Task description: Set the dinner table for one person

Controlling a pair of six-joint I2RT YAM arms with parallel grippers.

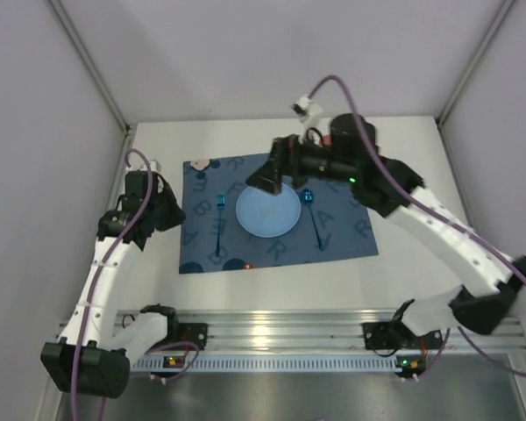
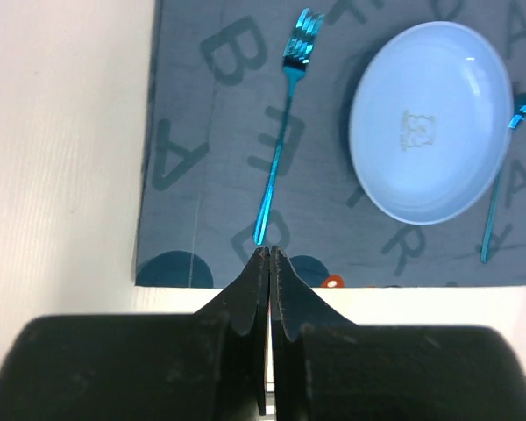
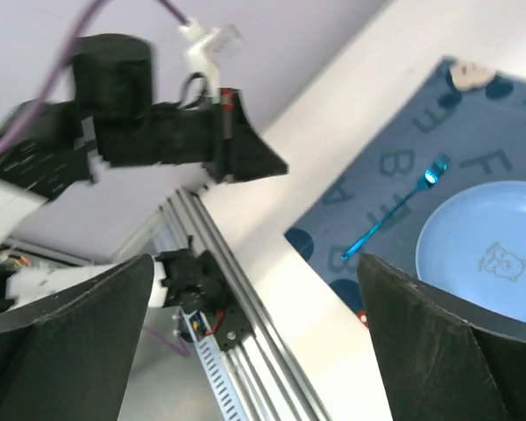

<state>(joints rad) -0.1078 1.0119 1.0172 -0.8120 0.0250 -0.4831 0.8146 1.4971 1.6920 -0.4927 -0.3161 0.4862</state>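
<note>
The white dinner table [image 1: 289, 285] fills the floor of the enclosure. It is a flat rectangle whose long axis seems to run left to right across the top view, and its near edge meets the metal rail [image 1: 272, 329] where both arms are bolted. Roughly in its middle lies a dark blue placemat [image 1: 346, 235] printed with letters, its long side set the same way as the table's and turned slightly askew. A pale blue round plate [image 1: 267, 212] sits at the centre of the mat, with a small bear figure [image 2: 418, 132] in its well. The right gripper [image 3: 254, 263] hangs over the far rim of the plate, its jaws spread wide with nothing between them. The left gripper [image 2: 270, 254] hovers over the near left edge of the mat, its fingers pressed together and holding nothing. A shiny blue fork [image 1: 219, 224] lies left of the plate with its tines toward the far side. A matching spoon [image 1: 315, 221] lies right of the plate, bowl at the far end, handle angled slightly outward.
</note>
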